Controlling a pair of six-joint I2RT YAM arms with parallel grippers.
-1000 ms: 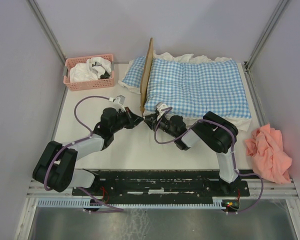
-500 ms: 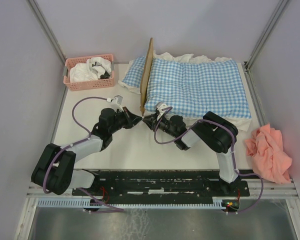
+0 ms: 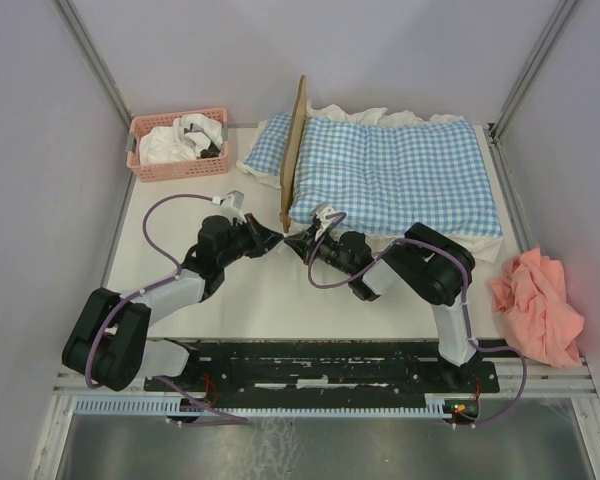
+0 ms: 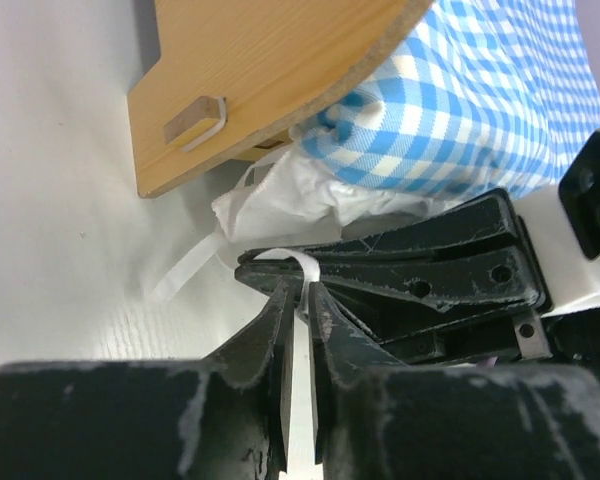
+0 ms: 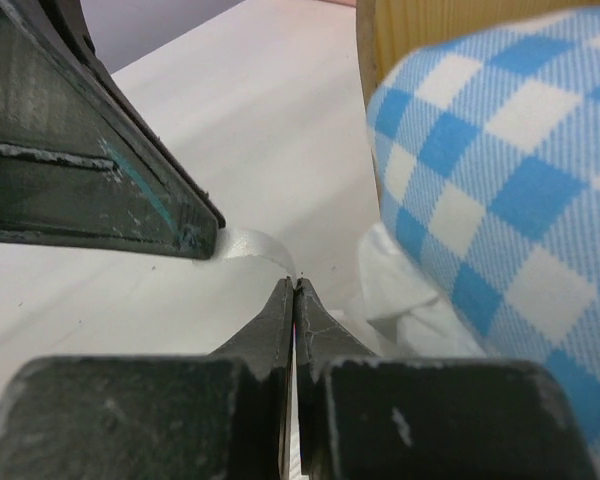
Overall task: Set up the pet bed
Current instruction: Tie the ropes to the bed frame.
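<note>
Bedstead first: the pet bed (image 3: pixel 294 150) stands at the far middle of the table (image 3: pixel 270 300). Its wooden headboard is upright and edge-on to the overhead camera, and the rest of the frame is hidden under the blue-and-white gingham bedding (image 3: pixel 395 170). Neither bed nor bedding has shifted over the last second.

What has changed lies at the bed's near corner by the headboard. The right gripper (image 5: pixel 294 285), whose fingers stood apart a second ago, has now drawn them together on a white tie (image 5: pixel 248 243) that trails from the bedding. The left gripper (image 4: pixel 298 290) meets it tip to tip, its fingers a sliver apart with the same strip pinched between them. The left arm has also settled slightly further left.

We judge that both ends of the tie are now secured, so the bedding is laid and we are at the fastening stage. The next pull needs care, lest the thin strip slip out.

We count one bed, one headboard and one gingham bedding set, with part of it poking out beyond the headboard. We count two arms. Two white strips show in the left wrist view: the held one and a loose strip (image 4: pixel 185 272) flat on the table. There is also one pink basket (image 3: pixel 145 128) at far left, holding white and dark items, and one pink cloth (image 3: pixel 540 300) at the right edge.
</note>
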